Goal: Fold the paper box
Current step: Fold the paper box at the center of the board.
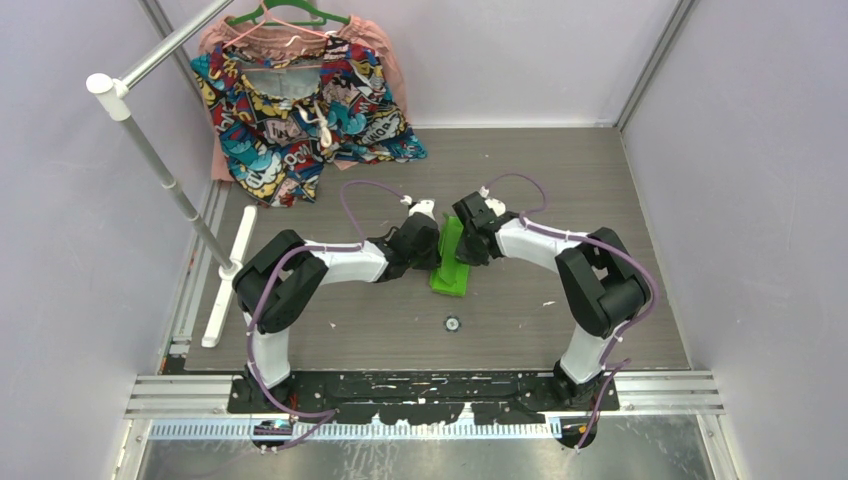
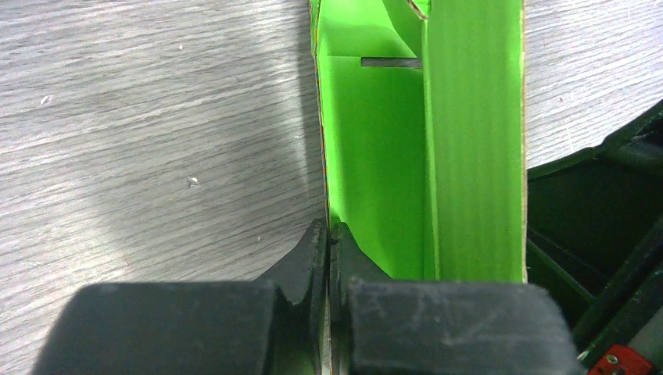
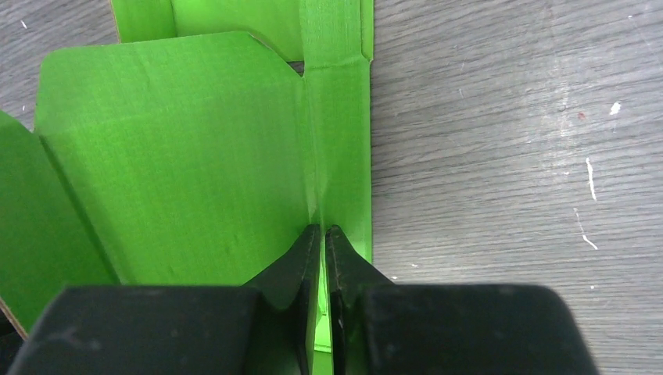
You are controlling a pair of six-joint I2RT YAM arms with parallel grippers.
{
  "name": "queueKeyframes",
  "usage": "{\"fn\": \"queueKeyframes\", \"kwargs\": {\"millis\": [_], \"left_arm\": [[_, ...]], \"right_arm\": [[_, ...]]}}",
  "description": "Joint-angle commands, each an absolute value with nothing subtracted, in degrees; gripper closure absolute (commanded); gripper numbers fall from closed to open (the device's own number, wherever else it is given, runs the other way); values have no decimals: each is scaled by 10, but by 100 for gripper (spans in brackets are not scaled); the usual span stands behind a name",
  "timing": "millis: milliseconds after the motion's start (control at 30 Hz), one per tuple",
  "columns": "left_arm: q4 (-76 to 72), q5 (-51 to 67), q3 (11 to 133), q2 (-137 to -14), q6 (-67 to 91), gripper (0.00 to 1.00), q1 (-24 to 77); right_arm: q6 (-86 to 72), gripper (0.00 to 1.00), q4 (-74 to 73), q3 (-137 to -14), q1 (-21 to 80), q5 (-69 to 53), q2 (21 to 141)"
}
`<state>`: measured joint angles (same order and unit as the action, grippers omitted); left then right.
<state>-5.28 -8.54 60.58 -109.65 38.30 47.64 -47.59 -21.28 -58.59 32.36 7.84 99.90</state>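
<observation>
The top camera looks steeply down from above and behind both arm bases, far enough back to take in the whole grey wood-grain desk (image 1: 560, 180). The left wrist camera sits just behind the left black two-finger end effector (image 2: 328, 258) and faces along its fingers towards the desk surface, very close. The right wrist camera does the same behind the right black two-finger end effector (image 3: 323, 262). All three views share the lime-green thin-card paper box (image 1: 452, 275) at mid-desk and the desk around it.
</observation>
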Motion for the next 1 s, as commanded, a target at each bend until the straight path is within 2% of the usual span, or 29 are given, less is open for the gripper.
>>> {"fn": "queueKeyframes", "kwargs": {"millis": [0,367,533,967], "left_arm": [[126,-70,564,-1158,358,100,489],[131,-76,565,-1158,355,100,489],[132,-81,559,-1157,357,100,489],[141,-92,557,-1150,358,100,488]], "right_arm": [[-491,87,-173,-580,329,53,1052],[-491,87,-161,-572,330,37,1065],[-485,84,-154,-567,329,24,1004],[-438,78,-271,-590,310,76,862]]}}
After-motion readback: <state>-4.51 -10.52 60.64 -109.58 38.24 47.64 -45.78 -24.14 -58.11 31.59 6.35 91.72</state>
